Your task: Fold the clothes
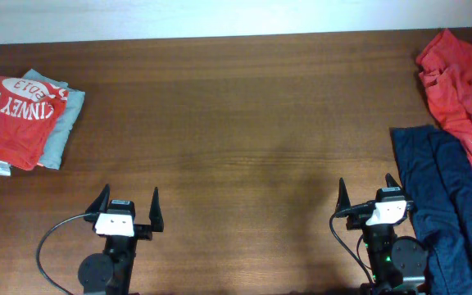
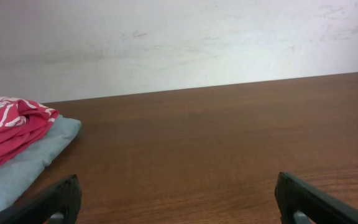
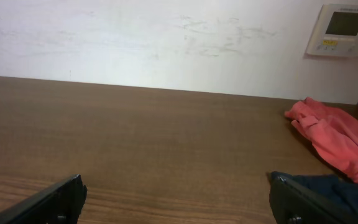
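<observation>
Lower left, overhead: the left hand [image 1: 129,201] sits over bare worktop [image 1: 236,123], its 2 fingers spread wide with nothing between them.
Lower right, overhead: the right hand [image 1: 368,190] is just as wide and empty. Its outer finger is just beside the edge of the navy garment [image 1: 437,197].
Right edge, overhead: the red-orange T-shirt [image 1: 457,74] lies crumpled from the upper right corner downward, meeting the navy garment's far side.
Upper left, overhead: a folded red shirt [image 1: 19,115] with white lettering rests on a folded grey-blue piece [image 1: 62,123].
Only from above: both hands at once, with the folded pile well apart from the unfolded clothes.
Only from the left wrist: the pile seen side-on at the left edge, red over grey-blue, with the pale wall [image 2: 179,43] behind.
Only from the right wrist: a wall panel [image 3: 344,30] with a small screen at upper right, the T-shirt as a low heap at the right, and a corner of navy by the right fingertip.
Cut off: the T-shirt and the navy garment both run out of the overhead frame. Each wrist view shows only fingertips in its bottom corners.
Hard to make out: the lettering is folded over and reads only in part. Pale marks on the T-shirt near the right edge are too small to tell.
</observation>
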Controlling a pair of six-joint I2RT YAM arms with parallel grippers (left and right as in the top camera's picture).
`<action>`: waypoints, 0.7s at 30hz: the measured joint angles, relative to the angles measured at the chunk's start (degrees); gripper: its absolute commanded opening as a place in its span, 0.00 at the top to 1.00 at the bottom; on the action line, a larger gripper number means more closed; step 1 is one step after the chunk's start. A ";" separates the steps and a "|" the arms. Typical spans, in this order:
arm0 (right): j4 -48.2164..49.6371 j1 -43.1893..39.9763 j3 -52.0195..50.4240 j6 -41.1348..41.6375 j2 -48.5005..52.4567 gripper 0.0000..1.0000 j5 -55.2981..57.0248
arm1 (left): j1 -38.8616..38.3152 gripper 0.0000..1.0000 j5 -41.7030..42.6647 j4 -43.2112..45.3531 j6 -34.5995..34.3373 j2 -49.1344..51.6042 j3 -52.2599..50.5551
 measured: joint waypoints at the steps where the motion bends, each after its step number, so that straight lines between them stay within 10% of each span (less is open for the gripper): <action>1: 0.00 0.00 -0.02 -0.02 0.00 0.01 0.00 | 0.00 0.01 0.00 0.02 0.00 0.00 0.00; 21: -0.15 0.00 -0.02 -0.04 0.00 0.01 2.89 | 0.00 0.01 -0.02 1.03 0.00 0.00 -0.02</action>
